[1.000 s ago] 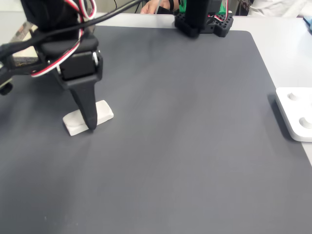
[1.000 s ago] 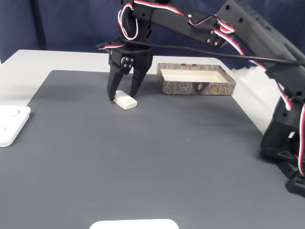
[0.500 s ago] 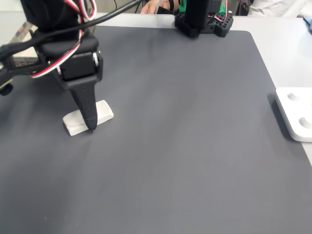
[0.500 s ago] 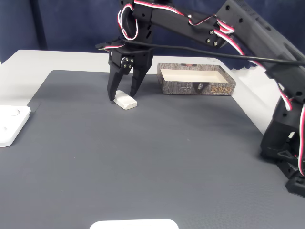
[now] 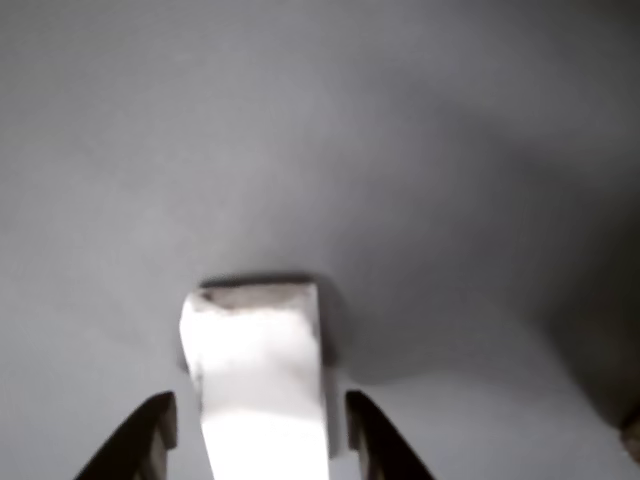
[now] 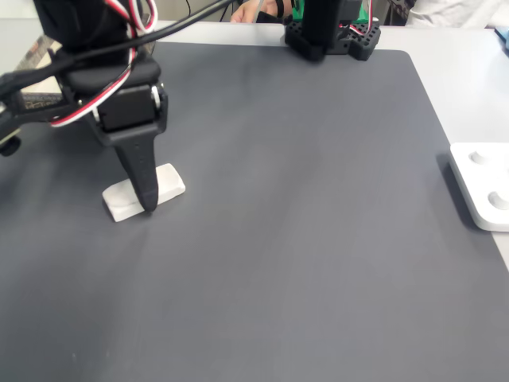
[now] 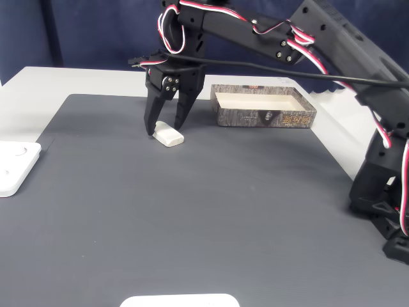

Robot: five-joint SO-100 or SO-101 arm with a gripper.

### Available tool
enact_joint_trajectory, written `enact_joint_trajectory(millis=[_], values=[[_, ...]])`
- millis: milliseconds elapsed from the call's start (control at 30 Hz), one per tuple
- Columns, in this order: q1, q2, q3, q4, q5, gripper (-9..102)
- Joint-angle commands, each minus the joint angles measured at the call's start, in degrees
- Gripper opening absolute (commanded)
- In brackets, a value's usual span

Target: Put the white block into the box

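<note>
on the mat: the block (image 7: 169, 135) lies flat on the dark grey mat (image 7: 192, 211), left of the box (image 7: 263, 107) in a fixed view and well apart from it
block: white, rounded corners, lying at a slant (image 6: 144, 191) in a fixed view; in the other view its far end (image 5: 258, 360) looks scuffed and dark along the edge
end effector: spread apart and straddling the block (image 7: 165, 129), fingertips down near the mat on either side; it grips nothing
fingers: in the other view two dark tips, one (image 5: 140, 445) left of the block and one right of it, each with a gap to the block's sides
near finger: in a fixed view one black finger (image 6: 141, 175) crosses in front of the block's middle
end effector in that view: (image 6: 149, 208)
box: tan card, pale inner walls, open top, sits on the mat's far edge
arm: black, with red and white wires (image 7: 281, 38), reaching in from the right in a fixed view
base: black, at the mat's far edge (image 6: 330, 32) in a fixed view
plate: white with round knobs (image 6: 485, 185), on the counter (image 6: 461, 72) just off the mat's right edge
</note>
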Motion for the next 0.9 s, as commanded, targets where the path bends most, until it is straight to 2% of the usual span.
enact_joint_trajectory(millis=[0, 867], values=[[-1.4, 0.7, -3.8, -1.7, -0.5, 23], [-1.8, 0.1, -3.5, -1.7, -1.4, 21]])
